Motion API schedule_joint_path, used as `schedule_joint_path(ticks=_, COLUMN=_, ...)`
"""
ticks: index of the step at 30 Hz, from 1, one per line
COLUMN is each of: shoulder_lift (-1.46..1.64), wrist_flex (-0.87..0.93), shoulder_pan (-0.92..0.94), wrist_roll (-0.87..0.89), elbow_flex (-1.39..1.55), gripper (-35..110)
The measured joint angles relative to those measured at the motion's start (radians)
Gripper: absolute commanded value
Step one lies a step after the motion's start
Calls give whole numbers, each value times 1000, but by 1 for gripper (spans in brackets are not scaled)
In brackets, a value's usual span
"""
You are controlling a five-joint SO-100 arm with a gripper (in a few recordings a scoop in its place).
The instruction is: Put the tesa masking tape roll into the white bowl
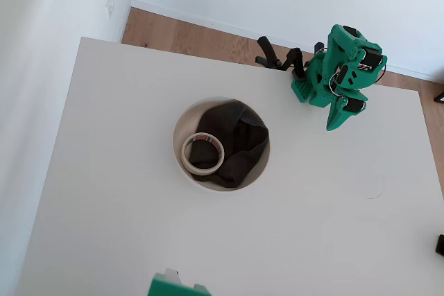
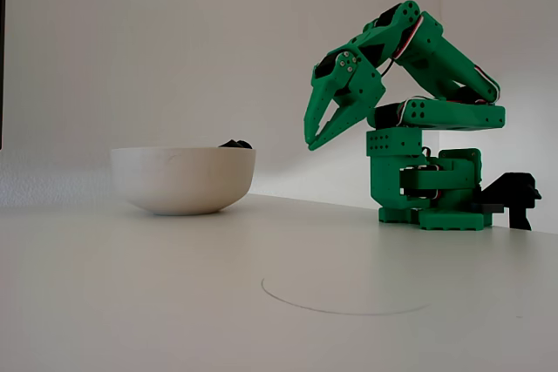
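1. Nearest the fixed view's lens, a faint pencilled circle is lying on the white table.
2. Further back, the white bowl is sitting well apart from me.
3. Inside it, the tesa masking tape roll is resting flat on dark grey cloth.
4. I'm hanging my gripper above the table, fingers nearly together, gripping nothing.

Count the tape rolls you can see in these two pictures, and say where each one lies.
1. The tesa masking tape roll lies flat on the dark cloth inside the white bowl. The bowl's wall hides it in the fixed view.
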Motion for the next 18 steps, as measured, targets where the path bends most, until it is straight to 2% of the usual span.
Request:
schedule_joint_path(ticks=12, shoulder_lift=109, wrist_flex=34, shoulder_pan=12, wrist_roll=0, elbow_flex=133, gripper=-8)
schedule_joint_path(ticks=18, shoulder_lift=109, wrist_flex=34, shoulder_pan=-55, wrist_roll=25, elbow_flex=160, gripper=-8)
